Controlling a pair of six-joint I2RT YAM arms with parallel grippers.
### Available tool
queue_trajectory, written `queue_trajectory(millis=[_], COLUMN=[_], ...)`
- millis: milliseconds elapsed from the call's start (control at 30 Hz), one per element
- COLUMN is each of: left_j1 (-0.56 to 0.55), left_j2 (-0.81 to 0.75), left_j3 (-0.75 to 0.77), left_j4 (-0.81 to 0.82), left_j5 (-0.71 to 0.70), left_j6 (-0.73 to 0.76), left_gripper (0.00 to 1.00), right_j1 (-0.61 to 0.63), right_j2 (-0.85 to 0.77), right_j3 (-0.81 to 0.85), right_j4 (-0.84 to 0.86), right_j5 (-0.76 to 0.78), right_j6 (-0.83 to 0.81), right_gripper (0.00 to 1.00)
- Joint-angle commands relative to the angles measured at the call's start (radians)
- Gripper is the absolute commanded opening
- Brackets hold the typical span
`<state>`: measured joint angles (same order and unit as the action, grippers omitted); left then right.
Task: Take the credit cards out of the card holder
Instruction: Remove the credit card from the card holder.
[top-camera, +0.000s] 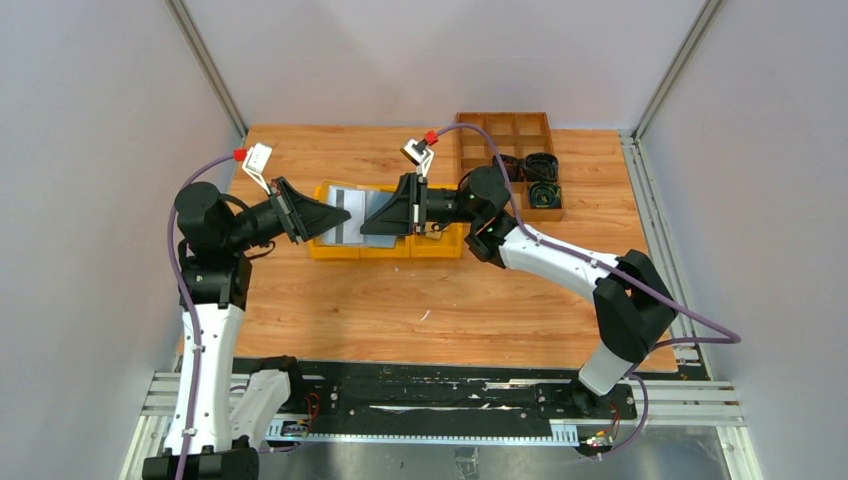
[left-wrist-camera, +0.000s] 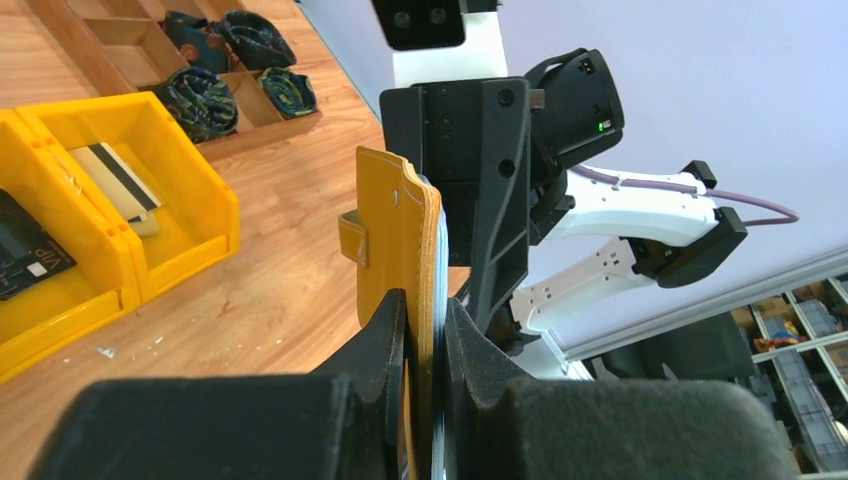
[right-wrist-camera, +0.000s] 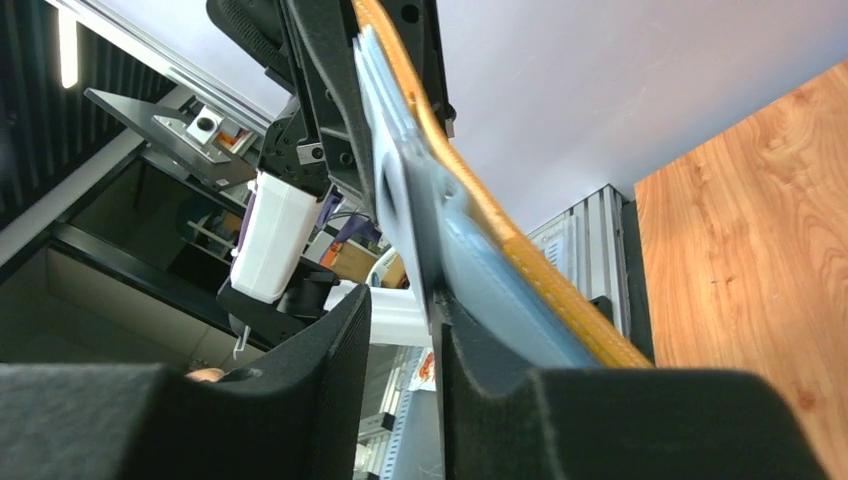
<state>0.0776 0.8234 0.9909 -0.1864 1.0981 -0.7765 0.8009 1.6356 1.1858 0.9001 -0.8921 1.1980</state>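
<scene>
The card holder (top-camera: 352, 208) hangs in the air between my two grippers, above the yellow bins. In the left wrist view it is an edge-on mustard-tan flap (left-wrist-camera: 395, 225), and my left gripper (left-wrist-camera: 425, 300) is shut on its near edge. In the right wrist view its tan edge (right-wrist-camera: 480, 210) and silver-grey face (right-wrist-camera: 470, 265) run past my right gripper (right-wrist-camera: 405, 300). That gripper's jaws stand apart, and a thin grey card edge (right-wrist-camera: 385, 150) sticking out of the holder lies against the right-hand finger. A beige card with a black stripe (left-wrist-camera: 115, 178) and a black card (left-wrist-camera: 25, 245) lie in the bins.
A row of yellow bins (top-camera: 385, 247) sits on the wooden table below the grippers. A brown compartment tray (top-camera: 505, 130) at the back right holds dark rolled items (top-camera: 540, 165). The two grippers face each other, almost touching.
</scene>
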Motion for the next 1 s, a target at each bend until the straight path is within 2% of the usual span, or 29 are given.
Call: queue_trajectory(millis=[0, 100, 167, 200, 233, 300, 400, 600, 800, 867, 967], left_j1=[-0.004, -0.004, -0.004, -0.004, -0.004, -0.004, -0.004, -0.004, -0.004, -0.004, -0.004], left_j2=[-0.026, -0.029, -0.030, -0.032, -0.037, -0.048, -0.071, -0.072, -0.061, -0.057, -0.057], left_j3=[-0.019, -0.025, -0.030, -0.032, -0.036, -0.041, -0.042, -0.039, -0.031, -0.034, -0.035], left_j4=[0.071, 0.076, 0.079, 0.079, 0.077, 0.072, 0.054, 0.047, 0.062, 0.082, 0.110], left_j5=[0.022, 0.023, 0.016, 0.009, -0.003, -0.033, -0.072, -0.059, -0.026, -0.015, -0.003], left_j6=[-0.052, -0.053, -0.049, -0.045, -0.040, -0.022, 0.017, 0.013, -0.026, -0.051, -0.073], left_gripper=[0.17, 0.20, 0.21, 0.22, 0.23, 0.23, 0.23, 0.26, 0.40, 0.40, 0.33], right_j1=[0.029, 0.029, 0.029, 0.029, 0.029, 0.030, 0.033, 0.032, 0.014, 0.002, -0.010], right_j2=[0.033, 0.041, 0.046, 0.047, 0.049, 0.046, 0.032, 0.041, 0.028, 0.024, 0.013], right_j3=[0.036, 0.037, 0.039, 0.040, 0.040, 0.042, 0.039, 0.028, -0.028, -0.057, -0.091], right_j4=[0.056, 0.066, 0.055, 0.049, 0.024, -0.025, -0.072, 0.011, 0.058, 0.092, 0.106], right_j5=[-0.010, -0.004, 0.004, 0.009, 0.015, 0.030, 0.061, 0.055, 0.060, 0.061, 0.058], right_j6=[0.032, 0.047, 0.051, 0.051, 0.047, 0.019, -0.015, 0.041, 0.067, 0.085, 0.088], right_gripper=[0.28, 0.16, 0.15, 0.19, 0.29, 0.33, 0.25, 0.01, 0.00, 0.00, 0.00])
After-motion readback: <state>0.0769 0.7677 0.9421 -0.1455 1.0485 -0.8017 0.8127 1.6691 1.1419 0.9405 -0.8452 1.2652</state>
